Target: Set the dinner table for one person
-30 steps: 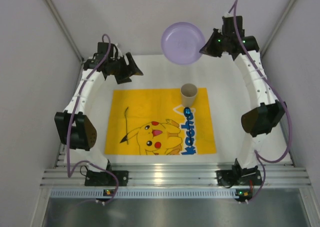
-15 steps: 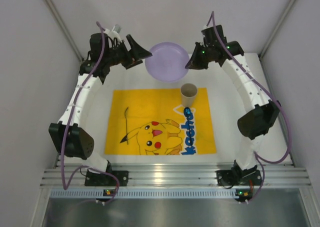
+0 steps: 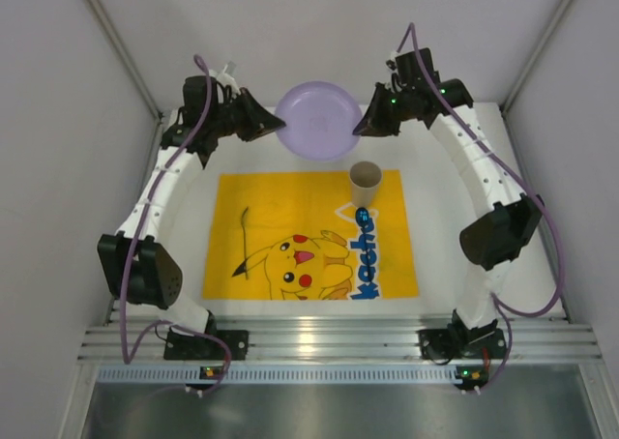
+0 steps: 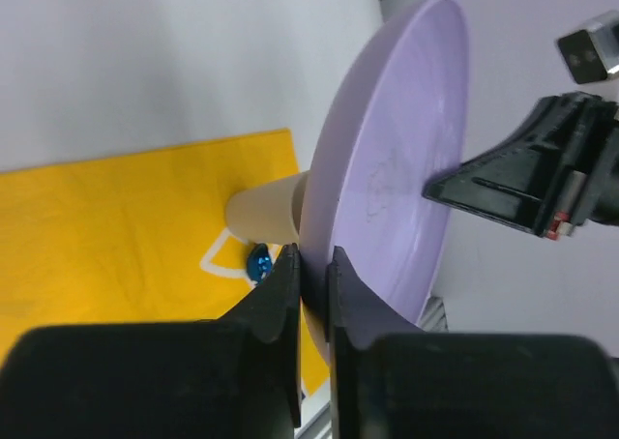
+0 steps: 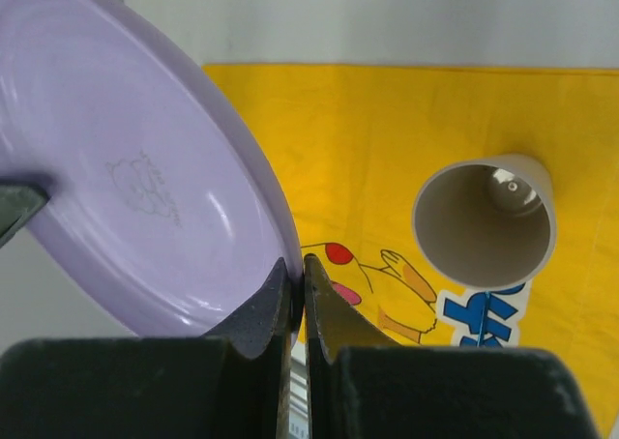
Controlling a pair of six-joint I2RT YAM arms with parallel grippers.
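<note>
Both arms have the round lilac plastic plate (image 3: 317,120) up in the air over the far part of the plain white matte dinner table (image 3: 430,217), just beyond the yellow Pikachu-print cloth mat (image 3: 280,207). The left gripper (image 3: 275,126) is pinched onto the rim on one side and the right gripper (image 3: 361,128) is clamped thin on the opposite rim. Both wrist views show fingers either side of the edge w/ no gap. We can't tell how level the plate is.

Handling, our guess: light, stiff, thin, smooth & prob. slippery. A rim pinch lets it swing or slide out, esp. if the two arms pull diff. ways. It's prob. not fragile, but a drop could knock the beige paper cup (image 3: 365,182) standing on the mat near it. Best hold = the rim, fingers well over the lip.

The table itself is rigid & flat w/ nothing to grip; we only set things on it. A thin grey utensil (image 3: 244,231) lies on the mat's left part, too small to say spoon or fork.
</note>
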